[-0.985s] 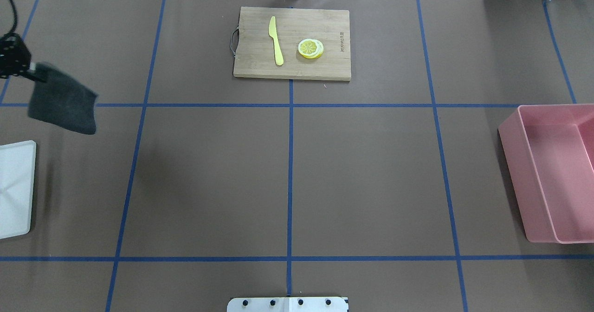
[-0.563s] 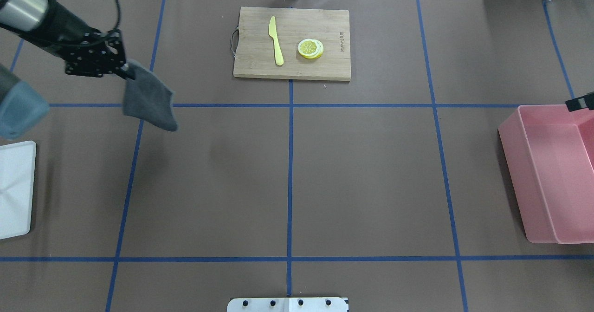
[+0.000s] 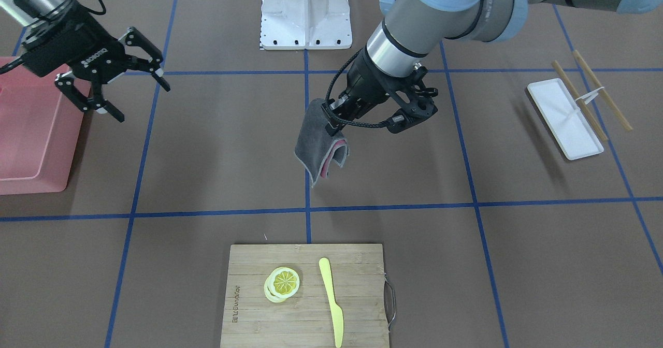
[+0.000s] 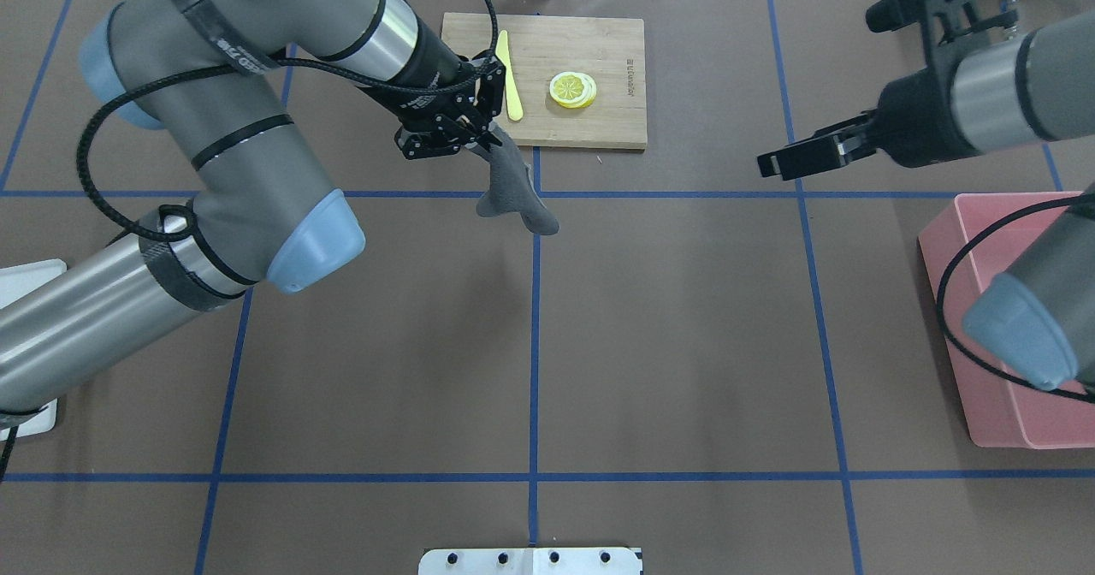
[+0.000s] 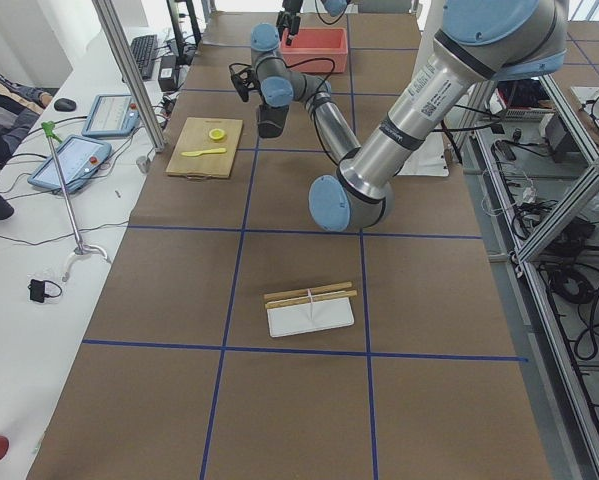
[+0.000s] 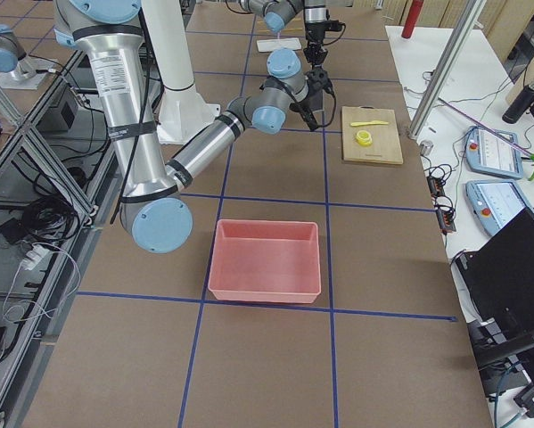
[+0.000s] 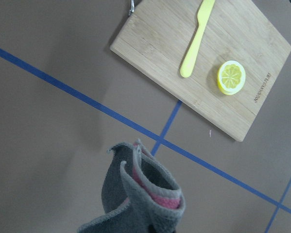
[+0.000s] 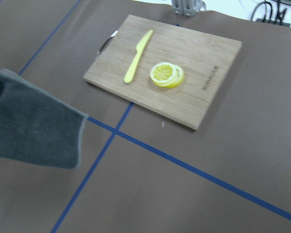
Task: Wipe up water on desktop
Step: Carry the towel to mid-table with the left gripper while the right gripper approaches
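The desktop (image 4: 684,318) is a matte brown surface crossed by blue tape lines; no water shows on it. My left gripper (image 4: 489,140) is shut on the top corner of a grey cloth (image 4: 513,194) with a pink inner side. The cloth hangs above the centre tape line, just in front of the cutting board. It also shows in the front view (image 3: 317,146) and the left wrist view (image 7: 140,194). My right gripper (image 3: 145,104) is open and empty, hovering beside the pink bin.
A bamboo cutting board (image 4: 599,121) at the back centre carries a yellow knife (image 4: 508,74) and lemon slices (image 4: 572,89). A pink bin (image 4: 1009,327) stands at the right edge. A white tray (image 3: 562,117) with chopsticks (image 3: 601,97) lies on the robot's left.
My left arm has swung the cloth from the far left edge rightward to the table's centre by the cutting board. My right arm has come into view from the right.
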Available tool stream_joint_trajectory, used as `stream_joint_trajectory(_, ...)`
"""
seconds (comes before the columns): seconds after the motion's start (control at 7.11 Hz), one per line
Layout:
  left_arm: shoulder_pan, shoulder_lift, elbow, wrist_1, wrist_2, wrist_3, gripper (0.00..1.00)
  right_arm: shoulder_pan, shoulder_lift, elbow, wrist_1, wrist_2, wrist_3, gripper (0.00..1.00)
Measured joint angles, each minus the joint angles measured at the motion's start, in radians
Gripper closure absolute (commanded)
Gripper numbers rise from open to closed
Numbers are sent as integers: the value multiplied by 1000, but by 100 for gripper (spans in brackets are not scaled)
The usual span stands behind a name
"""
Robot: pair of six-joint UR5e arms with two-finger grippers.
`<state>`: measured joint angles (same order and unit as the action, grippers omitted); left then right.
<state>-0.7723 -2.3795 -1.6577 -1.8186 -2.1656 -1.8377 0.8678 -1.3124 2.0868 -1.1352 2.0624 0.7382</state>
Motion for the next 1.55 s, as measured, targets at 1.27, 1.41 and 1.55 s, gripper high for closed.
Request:
stream_joint_trajectory(1.27, 88, -71, -14, -11, 50, -221, 100, -461, 103, 43, 2, -673, 87, 42)
stream_joint_trajectory(1.41, 92, -71, -20, -11, 50, -227, 100, -470, 102, 42, 5, -683, 91, 75)
stream_joint_trajectory(1.55, 93, -72, -27, -11, 50, -229, 100, -477, 99, 41, 20, -692, 94, 100)
